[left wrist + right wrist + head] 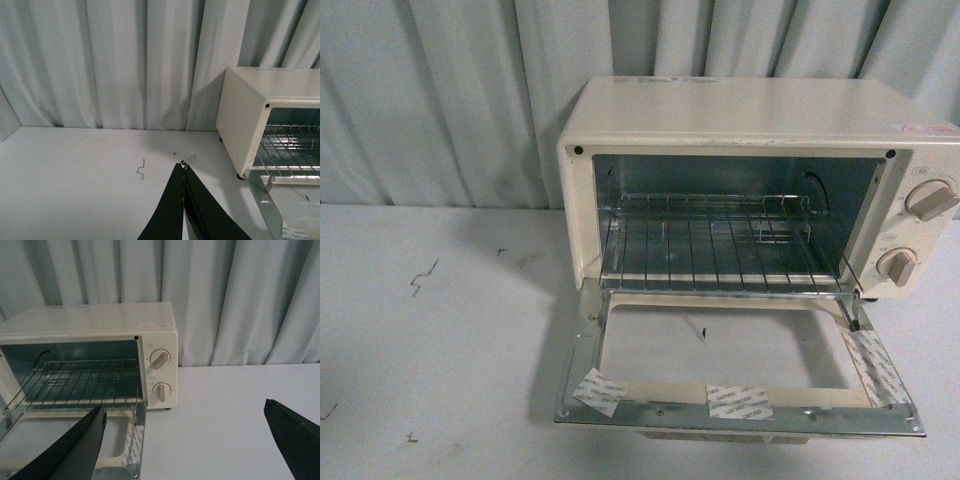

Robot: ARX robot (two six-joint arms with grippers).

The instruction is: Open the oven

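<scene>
The cream-white oven (pixel 750 115) stands on the white table with its glass door (pixel 730 365) dropped flat toward me, taped at the front rim. Its wire rack (pixel 715 245) shows inside, and two round knobs (pixel 930 200) sit on its right panel. Neither arm appears in the front view. In the left wrist view my left gripper (pixel 183 165) is shut on nothing, over bare table beside the oven (pixel 250 110). In the right wrist view my right gripper (pixel 185 412) is open, one finger (pixel 80 445) over the door's corner, the oven (pixel 100 325) beyond it.
Grey-white curtains (pixel 450 90) hang close behind the oven. The white table (pixel 430 340) stretches left of the oven, with small dark scratch marks (pixel 423 277) on it. In the right wrist view, bare table (pixel 230 410) lies beside the oven's knob side.
</scene>
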